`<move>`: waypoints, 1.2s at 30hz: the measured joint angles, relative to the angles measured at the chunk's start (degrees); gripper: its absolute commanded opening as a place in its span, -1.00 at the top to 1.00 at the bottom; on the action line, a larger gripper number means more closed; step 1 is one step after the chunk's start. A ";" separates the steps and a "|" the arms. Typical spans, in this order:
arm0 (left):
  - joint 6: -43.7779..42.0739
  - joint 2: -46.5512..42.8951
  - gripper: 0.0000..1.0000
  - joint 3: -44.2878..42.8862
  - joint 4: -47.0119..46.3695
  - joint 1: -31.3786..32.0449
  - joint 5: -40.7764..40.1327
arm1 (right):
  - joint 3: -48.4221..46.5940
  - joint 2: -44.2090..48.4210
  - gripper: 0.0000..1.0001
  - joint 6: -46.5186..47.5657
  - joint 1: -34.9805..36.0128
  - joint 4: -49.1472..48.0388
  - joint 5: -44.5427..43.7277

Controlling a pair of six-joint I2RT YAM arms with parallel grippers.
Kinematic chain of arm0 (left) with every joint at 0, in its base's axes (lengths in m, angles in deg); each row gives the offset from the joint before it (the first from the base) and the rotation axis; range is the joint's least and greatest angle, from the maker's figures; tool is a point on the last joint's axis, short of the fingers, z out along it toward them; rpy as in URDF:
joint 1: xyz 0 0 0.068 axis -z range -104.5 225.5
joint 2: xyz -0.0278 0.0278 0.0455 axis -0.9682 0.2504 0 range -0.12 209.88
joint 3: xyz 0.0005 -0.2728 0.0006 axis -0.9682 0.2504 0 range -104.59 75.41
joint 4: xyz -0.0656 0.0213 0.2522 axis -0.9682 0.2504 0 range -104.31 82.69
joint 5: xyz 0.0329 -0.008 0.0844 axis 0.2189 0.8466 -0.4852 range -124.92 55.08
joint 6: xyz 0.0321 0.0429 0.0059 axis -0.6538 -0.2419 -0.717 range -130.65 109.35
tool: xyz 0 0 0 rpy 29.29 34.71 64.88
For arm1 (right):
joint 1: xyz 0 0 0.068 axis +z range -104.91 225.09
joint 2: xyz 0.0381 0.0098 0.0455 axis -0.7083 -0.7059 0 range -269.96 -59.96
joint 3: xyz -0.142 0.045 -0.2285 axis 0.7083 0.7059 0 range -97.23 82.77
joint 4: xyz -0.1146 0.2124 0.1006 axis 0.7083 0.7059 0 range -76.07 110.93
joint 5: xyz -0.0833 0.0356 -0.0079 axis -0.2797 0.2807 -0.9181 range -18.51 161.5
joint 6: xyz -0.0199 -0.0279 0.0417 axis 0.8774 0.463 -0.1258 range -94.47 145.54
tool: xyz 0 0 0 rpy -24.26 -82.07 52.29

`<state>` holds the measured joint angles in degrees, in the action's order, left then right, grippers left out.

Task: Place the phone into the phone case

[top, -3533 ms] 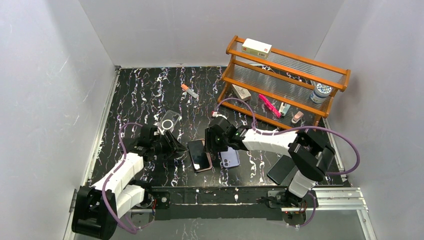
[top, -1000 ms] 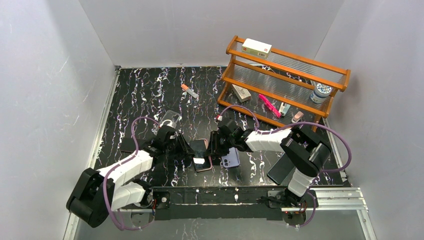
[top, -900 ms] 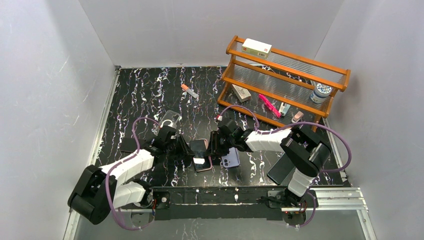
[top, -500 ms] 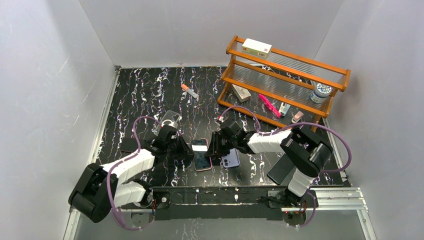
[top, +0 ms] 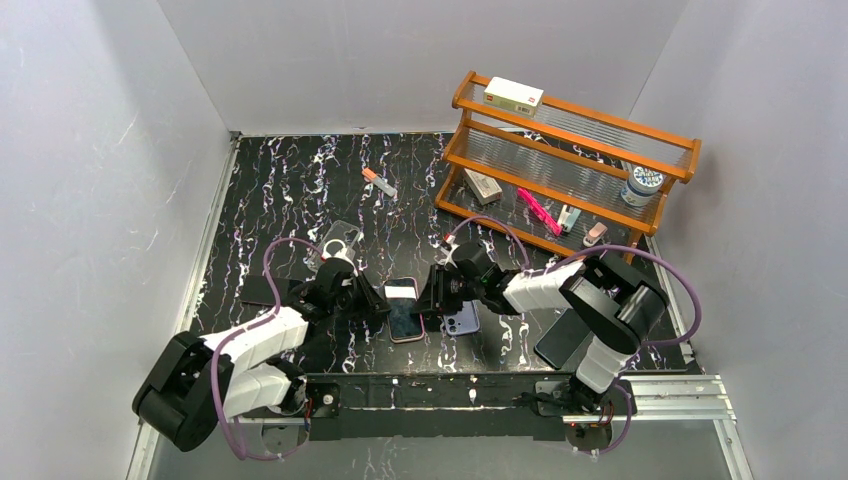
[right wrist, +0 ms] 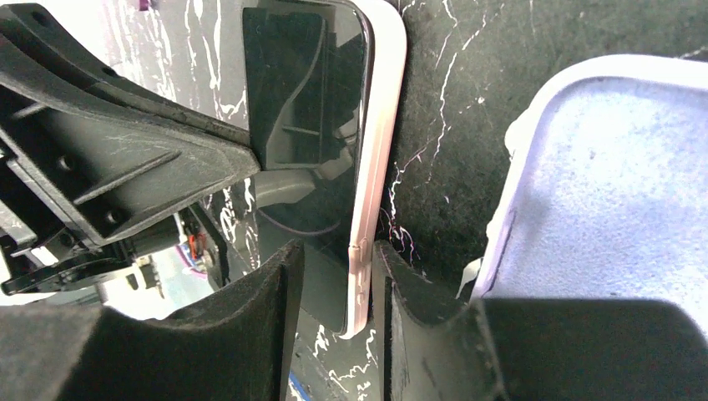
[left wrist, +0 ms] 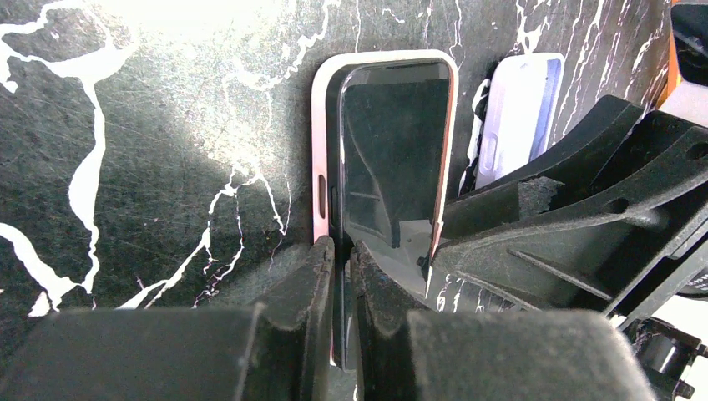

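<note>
A black-screened phone lies in a pale pink case at the table's front middle. My left gripper is at its left side. In the left wrist view the left gripper is shut on the phone at its dark left edge, with the case rim just outside the left finger. My right gripper is at the right side. In the right wrist view the right gripper is open and straddles the case's right rim, one finger over the phone's screen.
A lilac case lies right beside the phone, next to my right gripper. A clear case lies behind my left arm. A dark phone is at the front right. A wooden rack with small items stands at the back right.
My left arm has moved right from beside the clear case to the phone's left edge and closed on it. My right gripper has stayed at the phone's right edge, shifting slightly.
</note>
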<state>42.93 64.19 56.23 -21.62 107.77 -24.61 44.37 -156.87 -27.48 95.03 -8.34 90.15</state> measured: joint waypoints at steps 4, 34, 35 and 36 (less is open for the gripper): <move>0.52 0.11 0.82 0.07 -0.22 0.15 -0.09 | 2.19 0.00 0.14 -2.43 -0.83 -4.24 1.70; 2.97 -2.49 0.72 0.94 2.51 0.85 1.16 | 9.05 -5.60 0.26 -14.56 -2.08 -28.44 7.26; 3.10 -2.51 0.72 1.22 2.08 0.85 1.33 | 9.05 -5.60 0.27 -14.51 -2.08 -28.37 7.23; 3.32 -2.64 0.72 1.60 1.42 0.85 1.46 | 9.05 -5.60 0.27 -14.51 -2.08 -28.22 7.19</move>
<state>46.25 61.55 57.82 -20.20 108.63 -23.15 53.42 -162.46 -41.99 92.95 -36.55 97.34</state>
